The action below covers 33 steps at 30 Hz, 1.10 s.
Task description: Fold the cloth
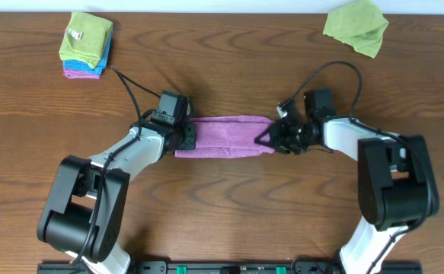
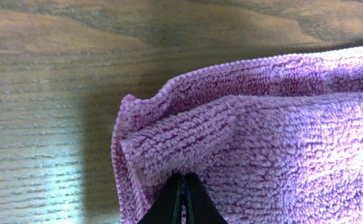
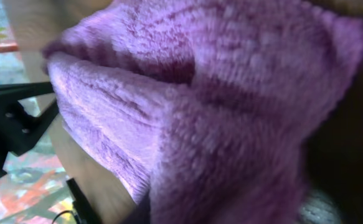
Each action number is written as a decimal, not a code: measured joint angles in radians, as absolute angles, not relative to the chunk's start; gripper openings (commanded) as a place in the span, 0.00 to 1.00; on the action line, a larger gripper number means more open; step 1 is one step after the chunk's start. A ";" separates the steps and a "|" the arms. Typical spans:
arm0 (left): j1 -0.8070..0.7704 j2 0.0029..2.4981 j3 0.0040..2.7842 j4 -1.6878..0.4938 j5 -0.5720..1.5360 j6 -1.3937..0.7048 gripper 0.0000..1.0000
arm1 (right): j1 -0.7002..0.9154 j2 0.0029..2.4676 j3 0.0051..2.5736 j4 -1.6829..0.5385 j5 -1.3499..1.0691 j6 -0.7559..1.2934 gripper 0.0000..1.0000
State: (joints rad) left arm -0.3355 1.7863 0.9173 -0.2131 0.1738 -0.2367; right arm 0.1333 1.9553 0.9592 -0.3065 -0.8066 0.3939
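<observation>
A purple cloth [image 1: 225, 135] lies as a narrow folded band across the middle of the wooden table. My left gripper [image 1: 185, 137] is at its left end. In the left wrist view the jaws [image 2: 183, 186] are shut on the cloth [image 2: 262, 137] near its left corner. My right gripper [image 1: 271, 137] is at the right end. In the right wrist view the purple cloth [image 3: 200, 106] fills the frame and hides the fingers, lifted off the table.
A stack of folded cloths, green over blue over purple [image 1: 87, 44], sits at the far left corner. A crumpled green cloth [image 1: 356, 27] lies at the far right. Cables run from both wrists over the table.
</observation>
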 measured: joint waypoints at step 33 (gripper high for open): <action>-0.185 1.084 0.934 -0.623 0.383 -0.243 0.06 | 0.390 1.955 1.376 -1.009 0.133 0.330 0.02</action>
